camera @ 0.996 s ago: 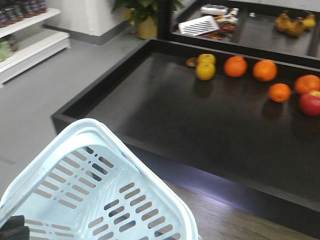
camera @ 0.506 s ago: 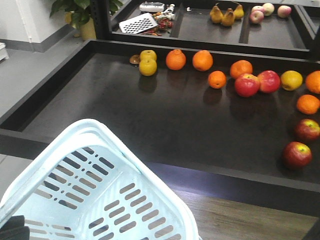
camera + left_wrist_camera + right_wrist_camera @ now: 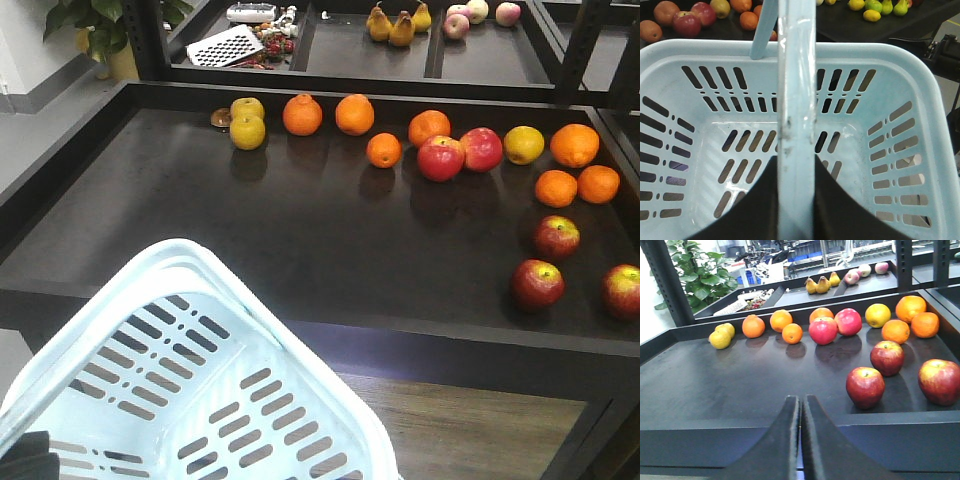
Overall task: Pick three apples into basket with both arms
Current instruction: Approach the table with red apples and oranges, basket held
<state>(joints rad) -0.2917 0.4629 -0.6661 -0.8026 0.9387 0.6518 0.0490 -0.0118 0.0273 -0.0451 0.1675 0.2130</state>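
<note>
Front view: the basket (image 3: 185,250) fills the lower left, in front of the surface (image 3: 300,240). Three dark apples (image 3: 538,284) sit apart from one another at its right end.

Left wrist: the left claw (image 3: 796,172) is clenched around the basket's handle (image 3: 796,90). Red fruit past the rim is too cropped to sort.

Right wrist: the right claw (image 3: 800,407) is pressed closed before the surface's front edge, with the apples to its right.

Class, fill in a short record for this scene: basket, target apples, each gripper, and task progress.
basket: pale blue slotted plastic basket, empty
hoop handle: clamped by left gripper
apples: three dark red apples, on black tray, right side
right gripper: shut, holding nothing, facing the apples
progress: no apple in basket yet
</note>
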